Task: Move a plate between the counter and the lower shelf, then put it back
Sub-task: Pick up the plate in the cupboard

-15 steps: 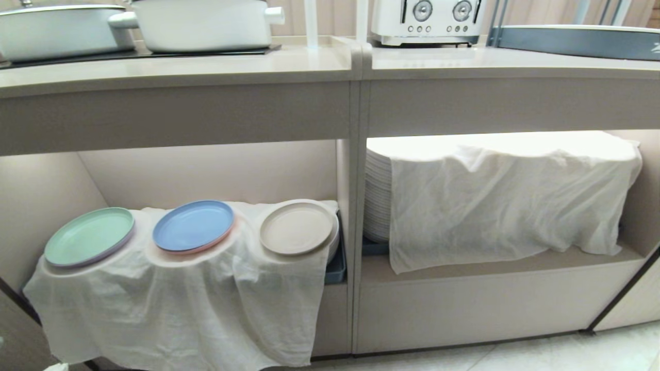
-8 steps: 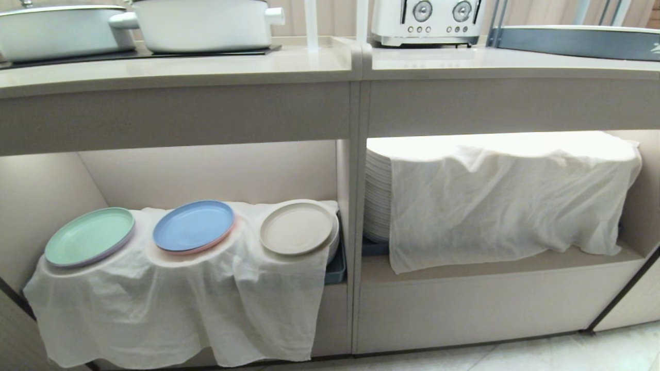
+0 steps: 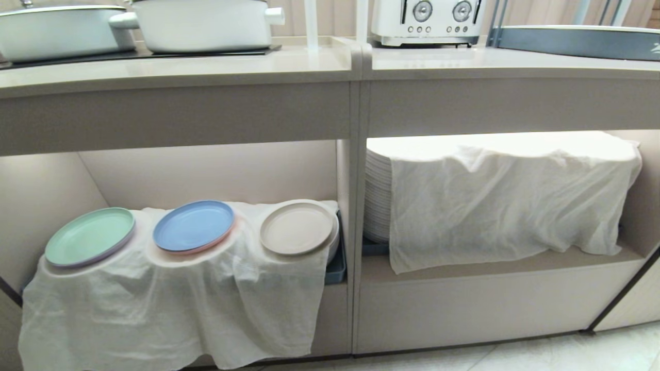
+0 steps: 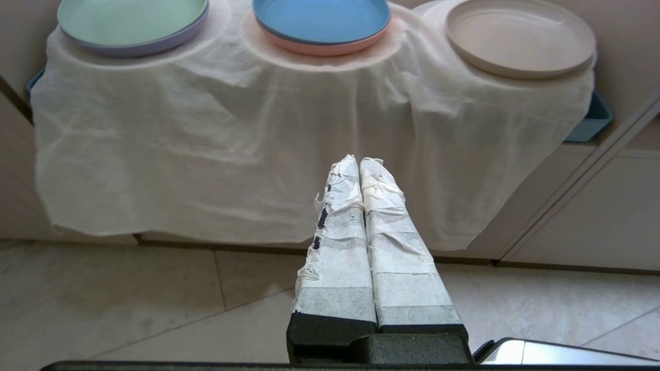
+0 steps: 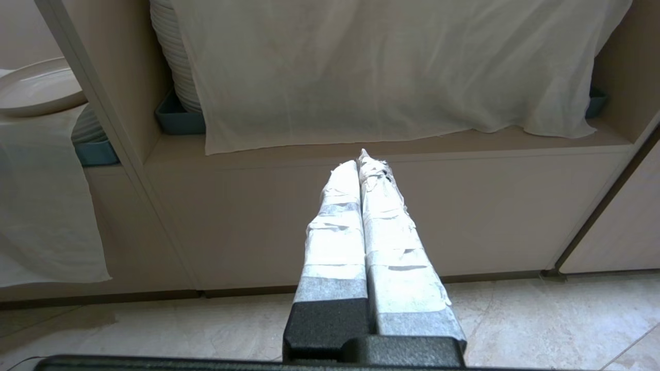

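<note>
- The plate [image 3: 296, 227] is seen on the white cloth [image 3: 170, 304] in the left compartment of the lower shelf [image 3: 495, 260], close against the vertical divider [image 3: 355, 221], at the right end of a row with the blue plate [image 3: 193, 225] and the mint-green plate [image 3: 89, 236].
- Compared with a second ago, a small pale object at the bottom left corner of the head view is no longer seen; the plates are unmoved, but the cloth's hanging lower left part has shifted a little to the left.
- The left gripper [image 4: 359, 163] is held low, out in front of the cloth's hanging edge; its taped fingers are pressed together and nothing is gripped.
- The right gripper [image 5: 361, 161] is parked before the right compartment, fingers likewise together and empty.
- The counter [image 3: 175, 69] carries pots and a toaster, but no plate.
- With the plate on the shelf and both arms withdrawn, the task is judged complete or nearly so.
</note>
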Robot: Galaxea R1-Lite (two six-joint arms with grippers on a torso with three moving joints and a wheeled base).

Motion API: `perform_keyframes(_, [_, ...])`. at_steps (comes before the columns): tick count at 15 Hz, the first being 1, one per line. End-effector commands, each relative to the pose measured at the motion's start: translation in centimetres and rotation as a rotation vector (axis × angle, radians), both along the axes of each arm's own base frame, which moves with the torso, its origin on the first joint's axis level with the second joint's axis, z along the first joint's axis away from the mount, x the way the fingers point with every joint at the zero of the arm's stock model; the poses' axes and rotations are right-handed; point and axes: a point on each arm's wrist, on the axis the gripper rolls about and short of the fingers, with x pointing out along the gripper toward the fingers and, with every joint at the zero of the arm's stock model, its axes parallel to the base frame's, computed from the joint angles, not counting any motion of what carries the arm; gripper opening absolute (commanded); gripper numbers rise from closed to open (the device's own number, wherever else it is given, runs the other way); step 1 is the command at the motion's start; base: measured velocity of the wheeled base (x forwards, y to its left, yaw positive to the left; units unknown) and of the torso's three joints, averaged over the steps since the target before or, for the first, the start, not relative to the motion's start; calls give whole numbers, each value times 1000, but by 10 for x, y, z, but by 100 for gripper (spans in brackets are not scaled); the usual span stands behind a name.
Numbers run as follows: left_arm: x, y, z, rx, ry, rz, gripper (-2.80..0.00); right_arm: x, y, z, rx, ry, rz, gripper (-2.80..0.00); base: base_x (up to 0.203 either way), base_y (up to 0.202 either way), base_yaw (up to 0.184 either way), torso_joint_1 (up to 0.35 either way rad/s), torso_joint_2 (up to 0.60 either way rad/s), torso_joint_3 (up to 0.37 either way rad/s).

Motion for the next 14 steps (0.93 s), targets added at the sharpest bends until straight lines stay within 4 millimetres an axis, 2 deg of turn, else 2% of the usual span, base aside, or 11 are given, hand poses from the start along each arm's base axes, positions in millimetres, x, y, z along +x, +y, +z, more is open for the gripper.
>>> perform_keyframes(1, [-6,0,-1,1,-52,-16,-280,0,0,0,0,0,0,-280,0,0,0,0,0,0])
perform_keyframes(3, [-12,-1,-7,4,-71,-36,-280,0,0,0,0,0,0,-280,0,0,0,0,0,0])
perform_keyframes(6, [-24,-1,-11,1,-193,-60,-280,0,0,0,0,0,0,-280,0,0,0,0,0,0])
perform_keyframes(14, [-25,-1,-12,-2,-199,-64,-280,0,0,0,0,0,0,-280,0,0,0,0,0,0])
